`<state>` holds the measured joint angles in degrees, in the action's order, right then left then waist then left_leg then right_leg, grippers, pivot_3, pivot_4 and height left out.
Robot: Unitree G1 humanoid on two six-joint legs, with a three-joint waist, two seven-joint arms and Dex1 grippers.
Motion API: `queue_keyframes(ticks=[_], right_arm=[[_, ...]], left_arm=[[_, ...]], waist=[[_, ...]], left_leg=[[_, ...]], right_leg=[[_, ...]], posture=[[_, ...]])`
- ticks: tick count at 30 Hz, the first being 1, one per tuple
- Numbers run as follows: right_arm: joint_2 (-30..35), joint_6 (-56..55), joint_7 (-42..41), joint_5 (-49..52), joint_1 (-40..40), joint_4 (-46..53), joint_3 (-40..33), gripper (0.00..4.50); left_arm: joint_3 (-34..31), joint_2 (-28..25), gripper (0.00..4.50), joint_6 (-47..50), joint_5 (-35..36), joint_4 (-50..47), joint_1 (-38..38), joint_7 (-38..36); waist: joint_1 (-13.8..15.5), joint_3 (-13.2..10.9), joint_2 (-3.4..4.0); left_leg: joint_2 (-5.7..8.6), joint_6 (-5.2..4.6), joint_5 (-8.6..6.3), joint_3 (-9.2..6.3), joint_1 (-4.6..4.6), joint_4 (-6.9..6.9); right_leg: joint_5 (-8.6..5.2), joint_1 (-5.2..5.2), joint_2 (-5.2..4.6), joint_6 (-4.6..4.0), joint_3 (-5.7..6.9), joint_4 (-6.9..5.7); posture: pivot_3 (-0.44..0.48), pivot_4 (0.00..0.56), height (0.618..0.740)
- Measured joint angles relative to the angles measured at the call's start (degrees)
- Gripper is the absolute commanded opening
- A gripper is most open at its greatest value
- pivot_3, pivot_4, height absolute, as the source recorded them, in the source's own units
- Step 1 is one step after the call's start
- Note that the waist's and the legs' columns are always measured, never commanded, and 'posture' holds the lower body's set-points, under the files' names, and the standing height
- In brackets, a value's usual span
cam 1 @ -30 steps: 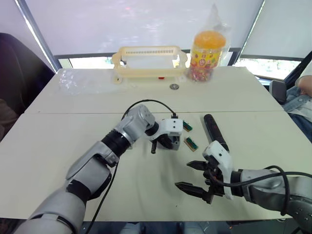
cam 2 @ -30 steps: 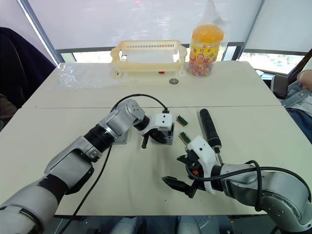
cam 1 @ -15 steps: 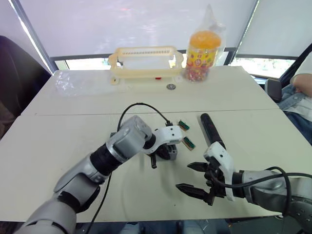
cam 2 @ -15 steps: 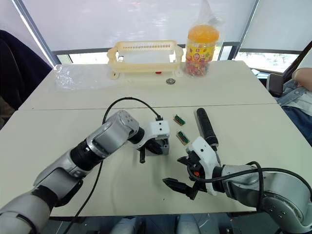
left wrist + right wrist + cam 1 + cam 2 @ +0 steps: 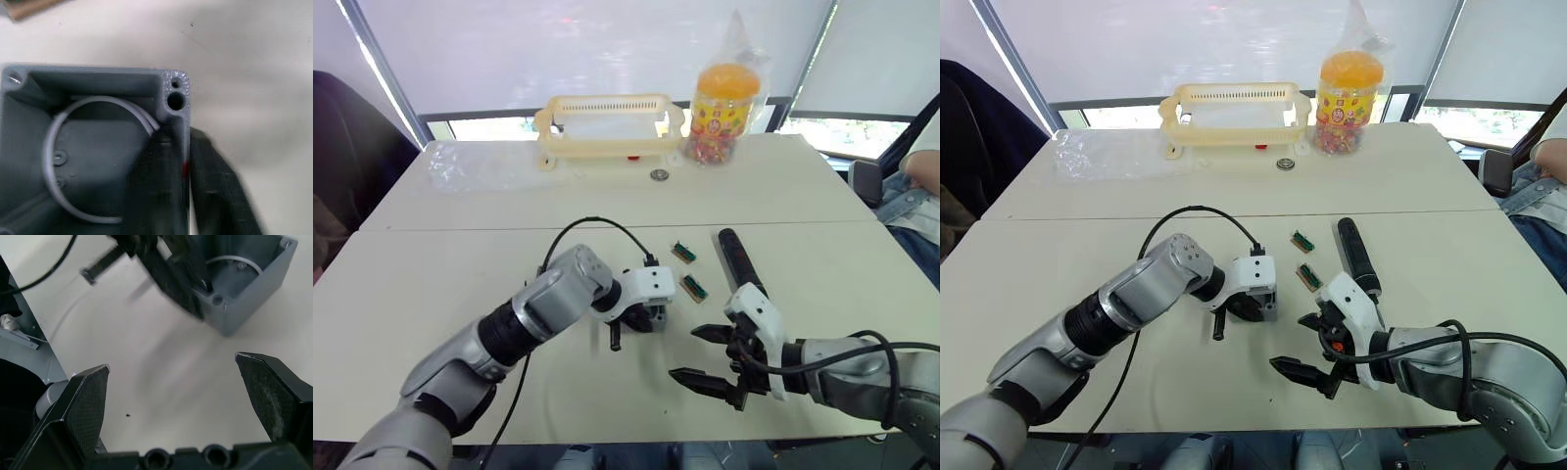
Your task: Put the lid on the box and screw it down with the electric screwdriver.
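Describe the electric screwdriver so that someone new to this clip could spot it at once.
Start at the orange-lidded jar on the far side of the table, then come straight toward the robot. The electric screwdriver lies flat there, just beyond the right gripper. It is a long black cylinder, unlike the two small green parts beside it.

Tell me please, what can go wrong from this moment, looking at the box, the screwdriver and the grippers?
1. The left gripper pinches only one wall of the box, one finger inside, so the box may tip or slip.
2. The box sits close to the open right gripper; the two could bump.
3. The electric screwdriver lies loose beside the right arm and two small green parts; a sweep could knock them.
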<state>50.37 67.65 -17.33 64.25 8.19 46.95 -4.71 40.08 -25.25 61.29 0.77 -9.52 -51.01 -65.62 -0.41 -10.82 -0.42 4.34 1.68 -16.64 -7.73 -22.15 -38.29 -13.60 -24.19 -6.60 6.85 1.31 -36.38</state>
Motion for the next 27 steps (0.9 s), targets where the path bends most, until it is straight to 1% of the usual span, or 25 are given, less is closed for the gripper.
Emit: queue_keyframes(ticks=[1,5,7,9,12,13,15,16,18,20,22,24,25,27], right_arm=[[0.0,0.0,-0.06,-0.05,0.2,-0.04,0.05,4.5],[0.07,0.0,-0.69,-0.48,0.26,-0.21,0.1,4.5],[0.19,-0.09,-1.63,-0.26,0.27,-0.68,-0.03,4.5],[0.22,-0.38,-2.62,1.05,0.3,-1.34,-0.84,4.5],[0.38,-1.54,-4.16,5.34,1.1,-2.99,-4.91,4.5],[0.68,-2.18,-4.81,6.84,1.83,-3.81,-6.21,4.5],[1.3,-2.73,-5.89,8.16,2.75,-5.03,-7.33,4.5],[1.56,-3.13,-6.67,8.54,3.19,-5.71,-7.48,4.5],[2.27,-3.58,-8.4,8.48,4.4,-7.17,-7.33,4.5],[2.88,-4.36,-10.42,7.94,6.12,-8.83,-7.13,4.5],[4.54,-4.79,-13.95,6.46,10.85,-12.09,-6.07,4.5],[5.5,-5.66,-16.79,4.42,15.05,-14.57,-4.89,4.5],[5.55,-5.73,-17.82,3.75,16.75,-15.37,-4.12,4.5],[6.05,-5.67,-21.47,1.91,21.79,-17.47,-0.99,4.5]], left_arm=[[0.0,0.05,2.49,0.42,0.36,-0.17,-0.04,0.41],[-0.54,-0.7,4.48,3.18,2.85,-0.92,0.0,0.88],[-1.71,-2.0,4.48,6.94,5.52,-2.57,-1.16,0.5],[-5.67,-4.77,4.48,11.5,9.21,-4.82,-3.73,-0.65],[-15.02,-11.07,4.48,17.6,15.88,-8.13,-8.28,-3.13],[-18.25,-14.13,4.48,18.84,18.6,-9.08,-9.02,-4.36],[-24.27,-17.46,4.48,19.64,22.0,-9.24,-8.02,-5.25],[-28.38,-17.87,4.48,19.4,23.34,-8.78,-6.5,-4.78],[-33.05,-18.31,4.48,19.24,24.01,-7.1,-4.24,-1.94],[-35.54,-19.22,4.48,18.25,23.13,-3.95,-2.2,2.29],[-40.18,-19.02,4.48,13.63,19.81,3.52,-0.44,9.87],[-43.98,-19.21,4.48,8.49,17.21,9.23,0.37,15.45],[-44.81,-19.74,4.48,7.71,16.71,10.71,0.57,16.72],[-45.49,-23.9,4.48,10.05,17.03,14.71,1.89,17.24]], waist=[[0.01,0.01,0.01],[-0.12,0.0,0.0],[-0.28,-0.01,-0.01],[-0.35,-0.02,-0.01],[-0.42,-0.01,0.0],[-0.55,-0.01,0.01],[-0.52,0.0,0.02],[-0.44,0.0,0.02],[-0.29,-0.01,0.0],[-0.21,-0.02,0.0],[-0.28,-0.02,-0.01],[-0.44,-0.03,-0.04],[-0.41,-0.03,-0.04],[-0.8,-0.03,-0.04]], left_leg=[[0.01,0.0,0.0,0.01,0.0,0.0],[0.01,0.0,0.0,0.01,0.0,0.0],[0.0,0.0,0.0,0.01,-0.01,0.0],[-0.01,0.0,0.0,0.01,-0.02,0.0],[-0.04,0.0,0.0,0.03,0.01,0.03],[-0.05,-0.01,0.0,0.06,0.04,0.03],[-0.06,0.0,0.0,0.07,0.1,0.06],[-0.07,0.0,0.0,0.08,0.12,0.06],[-0.06,0.02,0.01,0.08,0.12,0.04],[-0.05,0.03,0.02,0.09,0.12,0.02],[-0.04,0.05,0.03,0.14,0.15,0.02],[-0.06,0.07,0.04,0.15,0.15,0.04],[-0.06,0.11,0.06,0.16,0.13,0.07],[-0.02,0.13,0.07,0.28,0.09,0.12]], right_leg=[[0.0,0.0,-0.01,0.0,0.0,0.0],[0.0,0.0,-0.01,0.0,0.0,0.0],[0.0,-0.03,0.01,0.0,0.0,-0.02],[0.0,-0.08,0.01,0.0,0.0,-0.07],[0.0,-0.09,0.04,0.0,-0.01,-0.08],[0.0,-0.09,0.04,0.0,-0.03,-0.07],[-0.01,-0.05,0.04,0.0,-0.04,-0.08],[-0.01,-0.05,0.04,0.0,-0.05,-0.09],[0.0,-0.01,0.04,0.0,-0.05,-0.08],[0.0,0.0,0.04,0.0,-0.06,-0.08],[0.0,-0.02,0.05,0.0,-0.13,-0.08],[0.01,-0.06,0.11,-0.03,-0.14,-0.07],[0.02,-0.1,0.1,-0.04,-0.14,-0.07],[0.02,-0.27,0.12,-0.04,-0.26,-0.1]], posture=[[0.0,0.15,0.74],[0.0,0.15,0.74],[0.0,0.15,0.74],[0.0,0.15,0.74],[0.0,0.15,0.74],[0.0,0.15,0.74],[0.0,0.15,0.74],[0.0,0.15,0.74],[0.0,0.15,0.74],[0.0,0.15,0.74],[0.0,0.15,0.74],[0.0,0.15,0.74],[0.0,0.15,0.74],[0.0,0.15,0.74]])
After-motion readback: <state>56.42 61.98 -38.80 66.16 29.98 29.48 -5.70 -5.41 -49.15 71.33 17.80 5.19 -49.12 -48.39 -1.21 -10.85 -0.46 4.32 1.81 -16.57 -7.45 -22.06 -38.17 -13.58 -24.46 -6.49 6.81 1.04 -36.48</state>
